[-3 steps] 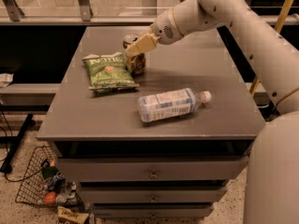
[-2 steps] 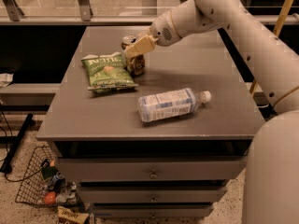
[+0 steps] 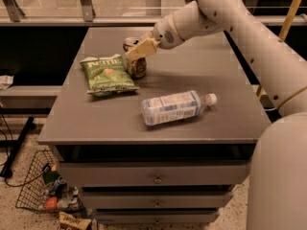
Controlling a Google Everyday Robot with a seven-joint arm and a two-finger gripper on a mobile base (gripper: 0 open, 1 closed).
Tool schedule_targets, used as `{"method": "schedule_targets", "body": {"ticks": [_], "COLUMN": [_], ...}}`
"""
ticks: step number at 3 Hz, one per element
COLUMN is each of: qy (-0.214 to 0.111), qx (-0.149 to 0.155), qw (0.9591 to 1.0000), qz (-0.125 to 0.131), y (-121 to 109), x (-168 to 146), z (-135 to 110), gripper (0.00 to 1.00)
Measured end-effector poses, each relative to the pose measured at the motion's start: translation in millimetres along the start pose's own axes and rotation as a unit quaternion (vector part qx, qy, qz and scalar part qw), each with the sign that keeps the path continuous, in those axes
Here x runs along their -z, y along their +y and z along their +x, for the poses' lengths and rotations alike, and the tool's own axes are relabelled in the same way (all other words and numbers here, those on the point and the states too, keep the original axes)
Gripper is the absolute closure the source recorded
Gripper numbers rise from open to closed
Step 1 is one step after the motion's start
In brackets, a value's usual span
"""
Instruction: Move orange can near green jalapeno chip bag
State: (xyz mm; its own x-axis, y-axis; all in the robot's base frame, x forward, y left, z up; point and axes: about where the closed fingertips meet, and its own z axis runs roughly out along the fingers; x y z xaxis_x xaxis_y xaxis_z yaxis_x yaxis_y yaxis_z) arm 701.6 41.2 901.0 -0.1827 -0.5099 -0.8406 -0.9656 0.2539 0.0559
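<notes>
The orange can stands upright on the grey table, touching the right edge of the green jalapeno chip bag, which lies flat at the table's left. My gripper reaches in from the right and sits at the can's top, covering its upper part. The can's base looks to rest on the table.
A clear plastic water bottle lies on its side in the front middle of the table, cap to the right. Drawers run below the table front. A wire basket with items stands on the floor at the lower left.
The gripper and the can have shifted very slightly to the left, toward the chip bag. The bottle has not moved, but the bag has shifted slightly to the left.
</notes>
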Motion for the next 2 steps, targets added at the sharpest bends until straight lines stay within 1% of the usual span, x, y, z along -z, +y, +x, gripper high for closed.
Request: {"method": "schedule_targets", "body": {"ticks": [2], "qy": [0.001], "qx": [0.000], "qw": [1.0000], "qz": [-0.005], "y": [1.8], "x": [-6.6], "z": [0.3], "gripper": [0.37]}}
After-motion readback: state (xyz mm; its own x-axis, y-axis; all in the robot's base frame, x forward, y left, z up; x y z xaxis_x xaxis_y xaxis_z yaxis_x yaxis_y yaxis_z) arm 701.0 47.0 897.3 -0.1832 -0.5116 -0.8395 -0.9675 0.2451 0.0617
